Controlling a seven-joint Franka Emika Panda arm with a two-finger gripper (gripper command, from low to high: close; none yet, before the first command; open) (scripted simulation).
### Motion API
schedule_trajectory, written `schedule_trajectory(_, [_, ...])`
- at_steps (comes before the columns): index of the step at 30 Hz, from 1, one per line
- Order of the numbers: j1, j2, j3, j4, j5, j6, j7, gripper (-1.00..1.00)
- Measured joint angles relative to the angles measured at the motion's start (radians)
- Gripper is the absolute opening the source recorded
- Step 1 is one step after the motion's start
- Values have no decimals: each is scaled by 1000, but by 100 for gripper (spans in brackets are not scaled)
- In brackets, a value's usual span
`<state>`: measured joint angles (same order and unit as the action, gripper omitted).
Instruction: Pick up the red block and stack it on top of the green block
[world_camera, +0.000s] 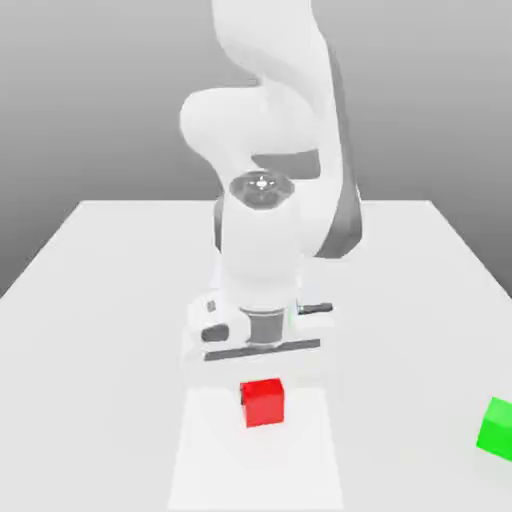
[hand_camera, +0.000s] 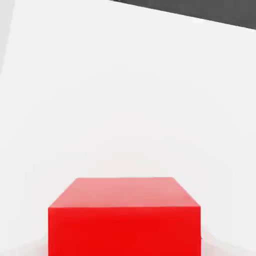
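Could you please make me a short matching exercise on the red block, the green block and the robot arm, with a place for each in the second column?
Column one
1. Red block
2. Green block
3. Robot arm

Column two
A. Near the edge of the picture at the exterior view's right
B. Rising above the red block in the exterior view
C. Right beneath the robot's hand

Pairs: 1-C, 2-A, 3-B
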<state>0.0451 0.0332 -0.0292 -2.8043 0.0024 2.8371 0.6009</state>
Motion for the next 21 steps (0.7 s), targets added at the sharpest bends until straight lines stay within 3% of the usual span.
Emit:
schedule_trajectory(3, [21,-12,61,59,-22,-73,-16,-100])
schedule_trajectory(12, [308,130,274,371,-87,-250,-119,-100])
schedule_trajectory(17, [386,287,272,439,-170,-166,-88,-100])
schedule_trajectory(18, [394,310,264,441,-183,-146,-79,100])
schedule_trajectory(21, [394,310,264,441,-183,-146,-79,100])
